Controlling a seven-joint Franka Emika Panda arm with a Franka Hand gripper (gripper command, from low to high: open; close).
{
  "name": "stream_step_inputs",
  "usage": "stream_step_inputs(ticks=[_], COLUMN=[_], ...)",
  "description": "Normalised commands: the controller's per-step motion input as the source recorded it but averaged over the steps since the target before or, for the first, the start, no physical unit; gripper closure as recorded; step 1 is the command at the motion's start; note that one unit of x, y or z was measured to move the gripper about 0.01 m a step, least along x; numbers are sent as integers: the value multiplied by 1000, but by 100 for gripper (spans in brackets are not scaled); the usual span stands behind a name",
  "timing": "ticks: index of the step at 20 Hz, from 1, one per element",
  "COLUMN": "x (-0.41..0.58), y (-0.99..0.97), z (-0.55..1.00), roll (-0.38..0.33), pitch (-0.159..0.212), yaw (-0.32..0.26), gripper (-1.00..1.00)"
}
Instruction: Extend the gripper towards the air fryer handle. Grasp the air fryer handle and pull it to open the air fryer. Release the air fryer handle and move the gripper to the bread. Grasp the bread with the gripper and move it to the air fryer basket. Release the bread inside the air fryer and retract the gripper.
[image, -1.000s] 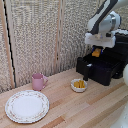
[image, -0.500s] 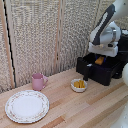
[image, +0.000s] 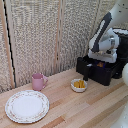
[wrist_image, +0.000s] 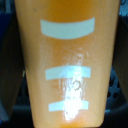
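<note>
Exterior view: the gripper (image: 101, 60) hangs directly over the open air fryer basket (image: 95, 70), which is pulled out from the air fryer (image: 119, 50) at the table's (image: 85, 107) far end. Orange bread (image: 100, 64) shows between the fingers down inside the basket. Wrist view: the bread (wrist_image: 67, 65) fills the frame, clamped between the fingers (wrist_image: 10, 75). The air fryer handle (image: 85, 73) stands upright on the basket front.
</note>
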Motion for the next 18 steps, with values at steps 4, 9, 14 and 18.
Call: stream_step_inputs(ticks=[4,9,14,18], x=[-26,5,98,158], y=[115,290,379,231], z=[436,511,449,663], roll=[-42,-15,-5,38], pitch=[-33,-2,-6,6], yaw=[-154,-151,-162,-119], gripper=[-100,-100,-100,-100])
